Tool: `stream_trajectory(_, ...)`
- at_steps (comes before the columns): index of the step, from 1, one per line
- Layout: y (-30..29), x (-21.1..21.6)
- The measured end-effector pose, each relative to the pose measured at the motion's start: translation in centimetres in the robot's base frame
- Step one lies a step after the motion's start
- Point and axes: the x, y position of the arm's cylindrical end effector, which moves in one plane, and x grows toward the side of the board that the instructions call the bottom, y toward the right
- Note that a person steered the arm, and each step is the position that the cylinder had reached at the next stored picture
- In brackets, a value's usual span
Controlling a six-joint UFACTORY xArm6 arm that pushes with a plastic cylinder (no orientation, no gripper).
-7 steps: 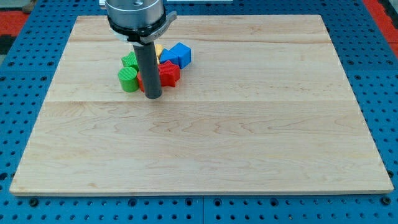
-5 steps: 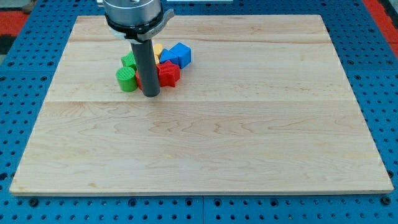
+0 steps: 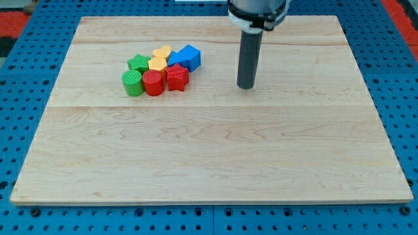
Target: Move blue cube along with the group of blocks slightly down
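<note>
The blue cube sits at the right end of a tight group of blocks in the view's upper left. The group also holds a second blue block, a red star, a red cylinder, a green cylinder, a green star, and two yellow blocks. My tip stands on the board to the right of the group, well apart from the blue cube and a little lower than it. It touches no block.
The wooden board lies on a blue perforated table. The arm's flange hangs over the board's top edge, right of centre.
My tip has moved from the bottom edge of the group, beside the red blocks, far to the right. The red cylinder, hidden by the rod before, now shows. The blocks have hardly moved.
</note>
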Motion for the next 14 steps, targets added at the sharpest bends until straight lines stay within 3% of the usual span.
stream_trajectory(2,-0.9,-11.2)
stream_trajectory(3,-4.1,-15.1)
stream_trajectory(10,-9.6,-11.6)
stream_trajectory(14,-9.7,-8.6)
